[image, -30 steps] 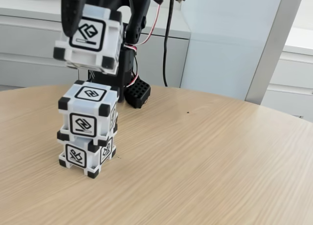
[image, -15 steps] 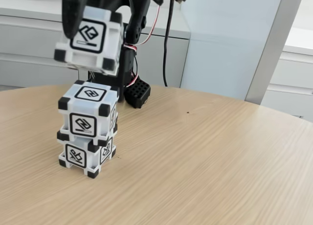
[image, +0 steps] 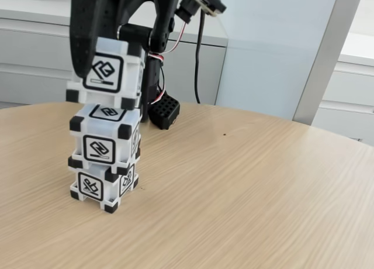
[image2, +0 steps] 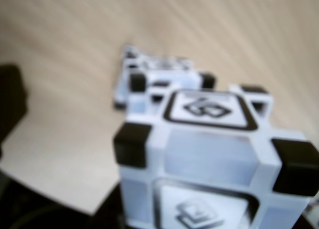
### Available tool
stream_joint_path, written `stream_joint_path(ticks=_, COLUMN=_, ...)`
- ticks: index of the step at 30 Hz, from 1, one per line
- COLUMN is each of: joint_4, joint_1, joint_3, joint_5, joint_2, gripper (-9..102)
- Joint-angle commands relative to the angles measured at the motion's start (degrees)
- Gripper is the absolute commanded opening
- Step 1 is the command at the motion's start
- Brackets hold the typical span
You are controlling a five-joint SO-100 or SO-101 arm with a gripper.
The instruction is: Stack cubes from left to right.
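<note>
Round wood table, white cabinets behind, black cable hanging at back. Two cubes stacked near left in fixed view: bottom cube, mid cube. Gripper clenched on top cube, which is held just above mid cube, slightly tilted. Wrist view, blurry: top cube close-up, lower cubes behind it.
</note>
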Motion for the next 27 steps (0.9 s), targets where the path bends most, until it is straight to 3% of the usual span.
stream_joint_path(ticks=1, joint_4=4.7, joint_1=0.4, joint_3=-0.3, joint_5=-0.4, joint_2=-0.2, gripper=0)
stream_joint_path(ticks=16, joint_4=4.7, joint_1=-0.6, joint_3=-0.3, joint_5=0.4, joint_2=1.1, gripper=26)
stream_joint_path(ticks=27, joint_4=4.7, joint_1=-0.7, joint_3=-0.3, joint_5=0.4, joint_2=1.1, gripper=27)
